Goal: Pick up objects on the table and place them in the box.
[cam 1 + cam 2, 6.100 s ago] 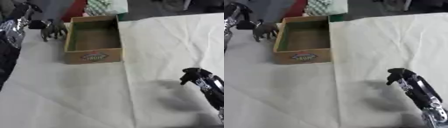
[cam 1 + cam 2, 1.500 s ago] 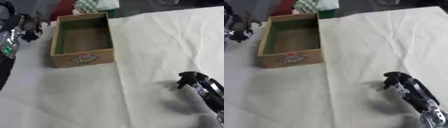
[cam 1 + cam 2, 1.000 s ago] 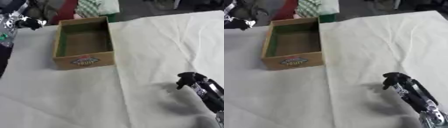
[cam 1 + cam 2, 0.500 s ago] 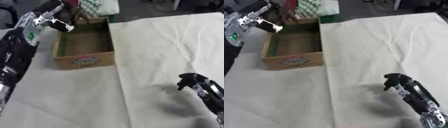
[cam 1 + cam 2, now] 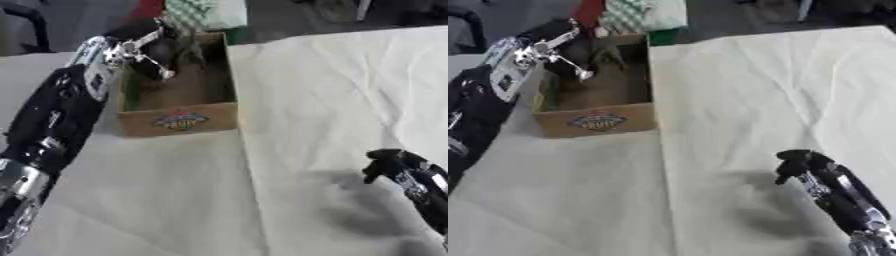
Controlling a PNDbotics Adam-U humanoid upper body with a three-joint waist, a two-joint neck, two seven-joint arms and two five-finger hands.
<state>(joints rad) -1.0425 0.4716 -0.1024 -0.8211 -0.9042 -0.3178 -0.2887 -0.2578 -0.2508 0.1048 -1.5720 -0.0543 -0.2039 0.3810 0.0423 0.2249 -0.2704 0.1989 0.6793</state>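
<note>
Left eye view: the black and silver left hand (image 5: pixel 144 42) reaches over the far end of the open cardboard box with a printed label on its near wall (image 5: pixel 180 120).
Left fingers: curled round a small dark animal-shaped figure (image 5: pixel 181 44); legs hang below the fingers, inside the box mouth.
Figure position: under the fingertips, above the box floor, close to the far wall; whether it touches the floor, I cannot tell.
Figure look: dark brown-grey, four-legged, blurred; body partly hidden by the fingers.
Right hand (image 5: pixel 795 163): low right, above the pale cloth-covered table (image 5: pixel 332 90), fingers curled on nothing, well apart from the box.
Risk: if the fingers let go while the figure sits near the far wall, it may catch the rim and tip outside.
Risk: the hand is over the box's left wall; pulling back could nudge or drag the box.
Behind the box: a green-and-white checked packet (image 5: pixel 629 15), just past the fingers.
</note>
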